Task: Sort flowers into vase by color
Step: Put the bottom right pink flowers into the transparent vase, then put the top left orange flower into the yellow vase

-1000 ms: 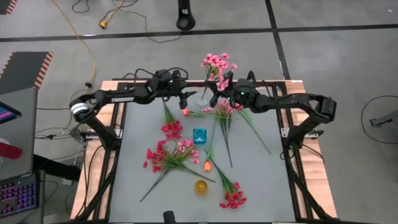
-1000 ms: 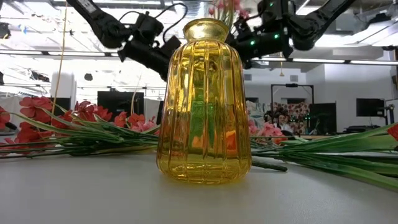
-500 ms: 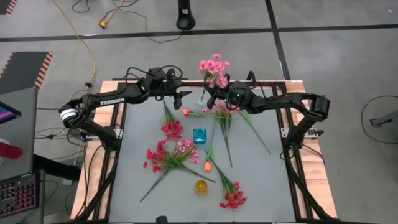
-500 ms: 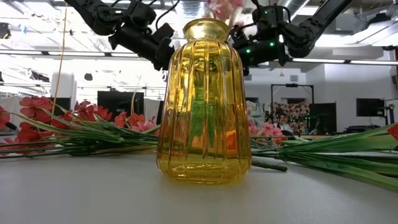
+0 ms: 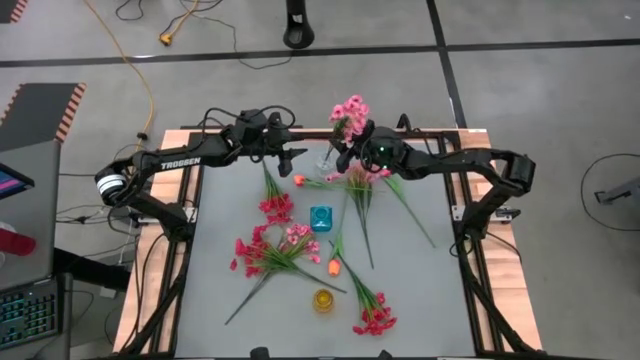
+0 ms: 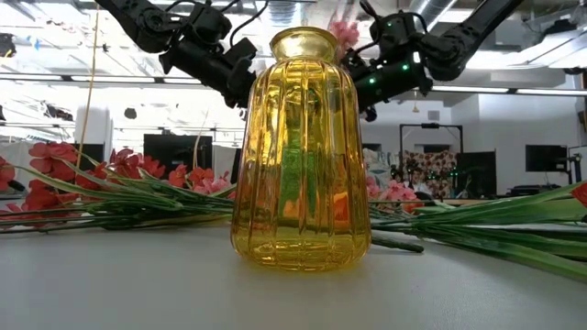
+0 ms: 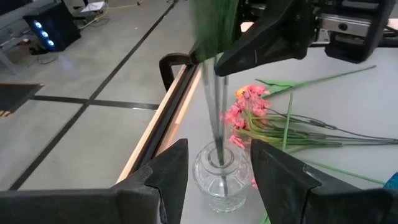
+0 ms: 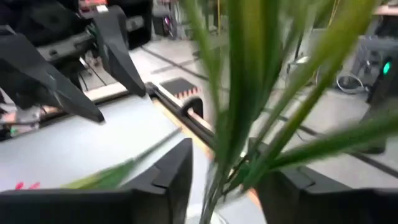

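One pink spray (image 5: 349, 112) standing in the clear vase (image 7: 219, 175) at the table's (image 5: 420, 280) far edge, stems between the spread fingers of the right gripper (image 5: 345, 153), apparently no longer clamped. Left gripper (image 5: 297, 156) open beside the vase. Other flowers (image 5: 272, 250) scattered around the blue vase (image 5: 320, 218) and yellow vase (image 6: 300, 151).

Grey floor (image 5: 520, 30), yellow cable (image 5: 130, 60)
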